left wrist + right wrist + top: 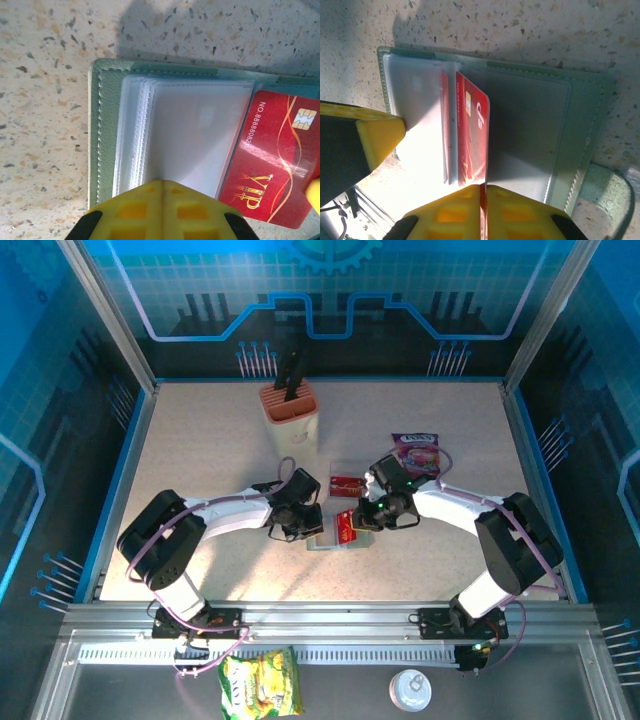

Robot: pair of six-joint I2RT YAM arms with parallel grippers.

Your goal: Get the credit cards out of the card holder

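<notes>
The grey-green card holder [322,541] lies open on the table between both grippers. My left gripper [162,182] is shut, its yellow tip pressing down on the clear sleeves of the card holder [102,125]. My right gripper [483,187] is slightly open around the edge of a red credit card [470,135], which stands tilted, partly out of a sleeve of the card holder [535,125]. In the left wrist view that red credit card [275,160] reads "VIP" and sticks out to the right. In the top view the left gripper [300,525] and right gripper [365,520] nearly meet.
Another red card [346,483] rests at a clear plastic stand just behind the holder. A purple snack packet [417,453] lies at the back right, an orange knife block [290,412] at the back. A yellow packet [260,685] sits below the table edge.
</notes>
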